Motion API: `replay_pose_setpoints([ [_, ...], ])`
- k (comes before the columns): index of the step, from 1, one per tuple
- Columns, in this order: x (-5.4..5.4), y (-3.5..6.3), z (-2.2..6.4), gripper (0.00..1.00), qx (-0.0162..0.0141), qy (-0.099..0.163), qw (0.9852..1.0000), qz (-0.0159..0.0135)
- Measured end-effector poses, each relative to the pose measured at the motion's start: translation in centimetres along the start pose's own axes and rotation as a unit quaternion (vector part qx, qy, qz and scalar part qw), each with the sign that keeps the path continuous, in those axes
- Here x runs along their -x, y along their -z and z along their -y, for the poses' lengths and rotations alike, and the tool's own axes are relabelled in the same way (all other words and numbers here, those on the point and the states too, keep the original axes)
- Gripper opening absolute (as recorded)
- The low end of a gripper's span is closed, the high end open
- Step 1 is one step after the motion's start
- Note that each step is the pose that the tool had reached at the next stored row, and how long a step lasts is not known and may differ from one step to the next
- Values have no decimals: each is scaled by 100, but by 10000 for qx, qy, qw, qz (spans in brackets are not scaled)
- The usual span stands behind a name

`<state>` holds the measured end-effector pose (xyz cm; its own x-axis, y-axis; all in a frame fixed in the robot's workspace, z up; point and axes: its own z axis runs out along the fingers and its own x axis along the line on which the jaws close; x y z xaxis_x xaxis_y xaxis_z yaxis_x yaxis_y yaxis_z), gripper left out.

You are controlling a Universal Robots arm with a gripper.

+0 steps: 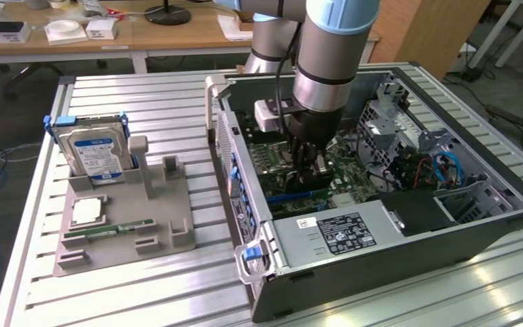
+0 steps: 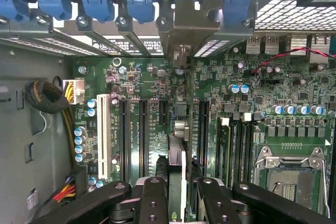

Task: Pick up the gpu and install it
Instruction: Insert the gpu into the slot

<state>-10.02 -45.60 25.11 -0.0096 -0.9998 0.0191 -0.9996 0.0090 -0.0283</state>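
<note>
Gpu (image 2: 178,129) gripped on edge inside the open computer case (image 1: 407,252), just over the motherboard (image 2: 236,103).

In the wrist view the gripper (image 2: 178,163) has its two black fingers (image 2: 155,192) drawn in narrow, one against each face of the thin card. The card runs between the long black expansion slots, with its metal bracket end up against the row of blue-clipped rear openings. Whether its edge is already in a slot cannot be told. In the exterior view the arm reaches straight down into the case, beside the labelled power supply (image 1: 339,233). Well apart, towards the exterior view's left, a grey holder (image 1: 125,245) on the slatted table (image 1: 152,102) carries the upright hard drive (image 1: 96,151) and the flat green memory stick (image 1: 109,229).
</note>
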Motion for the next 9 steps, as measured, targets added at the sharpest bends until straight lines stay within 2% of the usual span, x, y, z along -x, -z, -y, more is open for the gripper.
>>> replay_pose_setpoints([
  [9, 0, 1, 0, 26, -12, 0, 10000, 0],
])
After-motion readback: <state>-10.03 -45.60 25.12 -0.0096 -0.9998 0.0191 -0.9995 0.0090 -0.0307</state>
